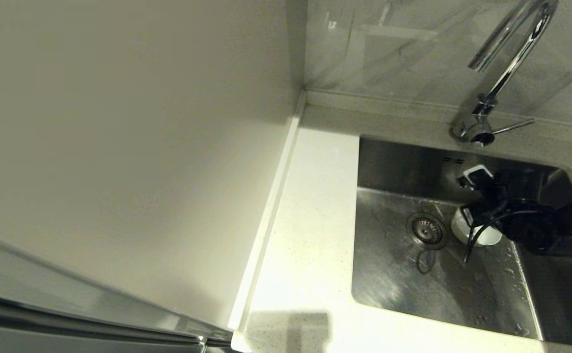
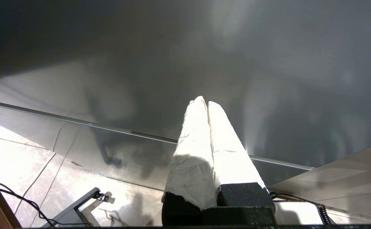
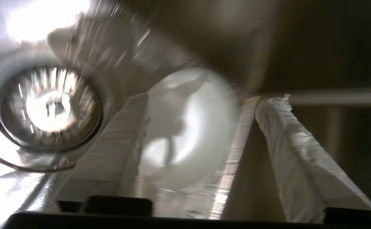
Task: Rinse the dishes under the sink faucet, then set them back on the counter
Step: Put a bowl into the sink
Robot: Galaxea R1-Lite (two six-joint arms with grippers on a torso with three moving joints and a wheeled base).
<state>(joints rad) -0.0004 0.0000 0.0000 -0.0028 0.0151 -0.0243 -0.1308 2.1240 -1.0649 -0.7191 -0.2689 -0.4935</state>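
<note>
A pale grey-white dish point(image 1: 482, 238) lies on the floor of the steel sink point(image 1: 399, 279), just right of the drain strainer point(image 1: 426, 229). My right gripper point(image 1: 470, 196) is down in the basin over it, open. In the right wrist view the dish point(image 3: 188, 127) sits between the wide-spread white-wrapped fingers point(image 3: 300, 159), close to one of them, with the drain point(image 3: 48, 108) beside it. The chrome faucet point(image 1: 507, 63) arches above the back rim; no water shows. The pink and blue-grey dishes are out of view. My left gripper point(image 2: 204, 101) is shut on nothing, away from the sink.
The off-white counter point(image 1: 305, 235) runs along the sink's left side and front, bounded by a cream wall panel point(image 1: 119, 147). The faucet's thin side lever point(image 1: 514, 126) points right. Droplets spot the sink floor. Two overflow slots point(image 1: 453, 160) mark the back wall.
</note>
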